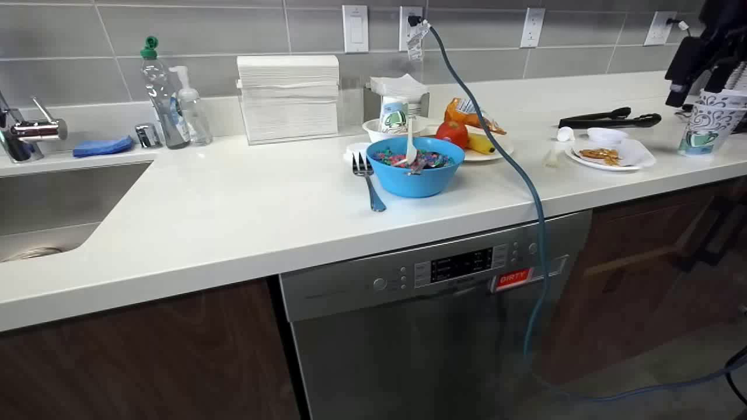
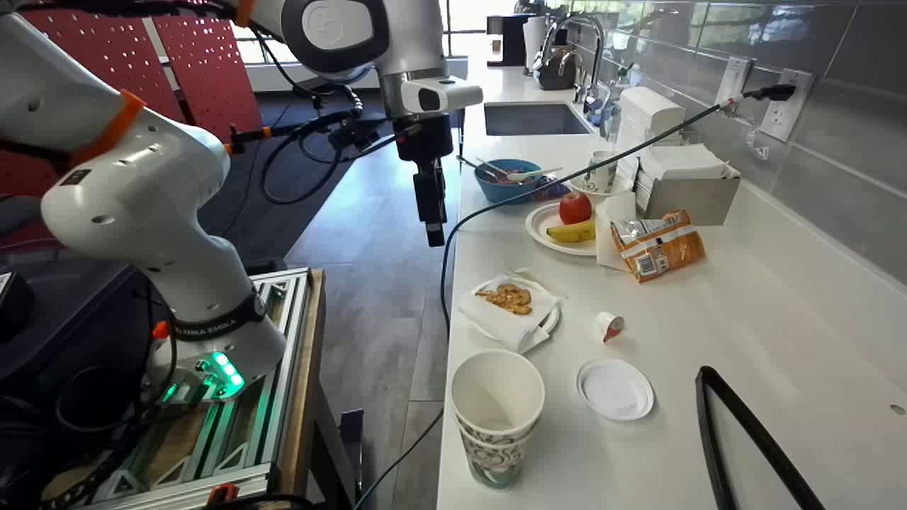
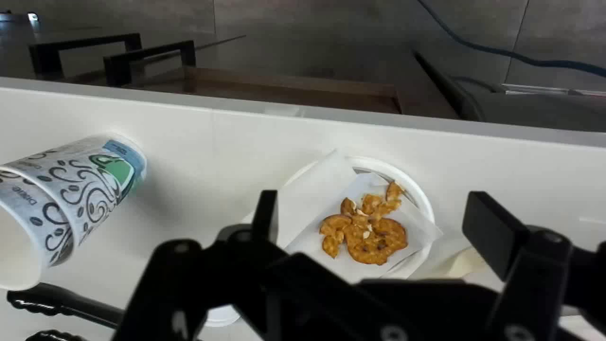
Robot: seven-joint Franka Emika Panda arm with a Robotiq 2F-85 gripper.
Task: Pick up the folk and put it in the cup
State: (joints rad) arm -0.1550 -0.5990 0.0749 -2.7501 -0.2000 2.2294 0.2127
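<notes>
Nearest, the empty hand (image 3: 378, 223) gaped wide; pickup seemingly awaited reaching the fork (image 1: 372, 189) left of the blue bowl (image 1: 415, 179).

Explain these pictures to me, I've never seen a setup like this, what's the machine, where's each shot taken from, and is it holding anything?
The machine is a robot arm, and the black gripper at its end works as a hand. Two pictures come from cameras outside the robot, looking from different places; the third comes from one on its wrist, looking past the gripper. On the white counter there's a fork beside a blue bowl. A red fruit and a banana sit on a white plate, and another plate carries golden-brown food. The gripper is open and holds nothing.
</notes>
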